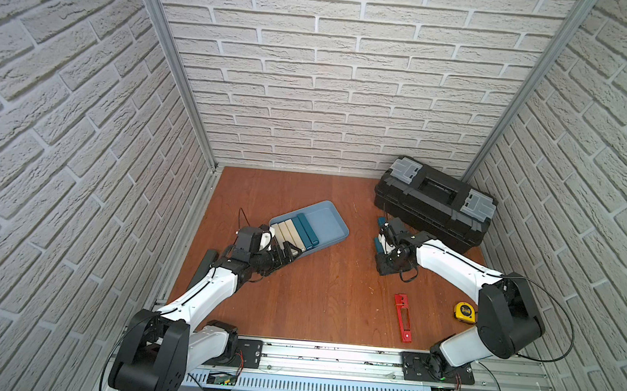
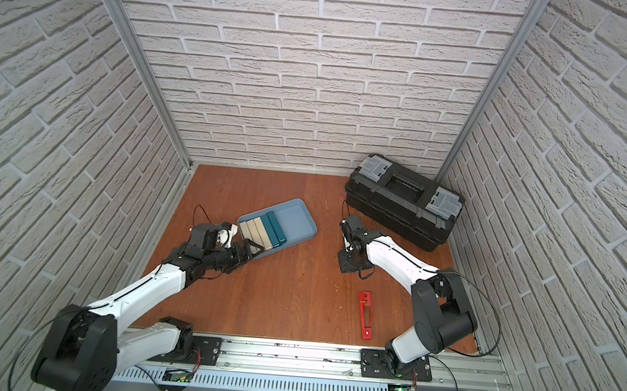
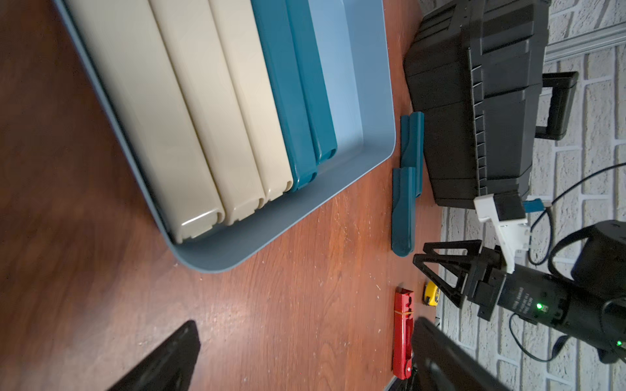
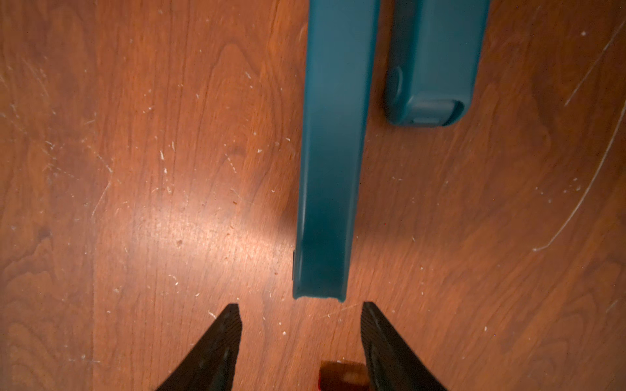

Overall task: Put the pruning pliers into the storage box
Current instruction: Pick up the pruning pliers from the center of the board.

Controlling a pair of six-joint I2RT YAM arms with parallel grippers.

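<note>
Pruning pliers (image 1: 402, 317) lie free on the table (image 1: 316, 298).
Well apart from right gripper (image 4: 299, 309), its jaws parted and empty at a teal bar's (image 4: 335, 135) end; left gripper (image 1: 291, 253) gapes wide beside storage box (image 1: 339, 239).

Bright, even light; glare pools on the worktop (image 4: 189, 230) in the right wrist view, right tool (image 4: 300, 306) blurred; top views bow at edges.

Hardly any print to read

We make out only what looks like a 3 on the tape measure (image 1: 464, 312), near the right edge of the table (image 1: 317, 279). The white lettering on the right arm (image 3: 520, 301) is too small for us to read.
</note>
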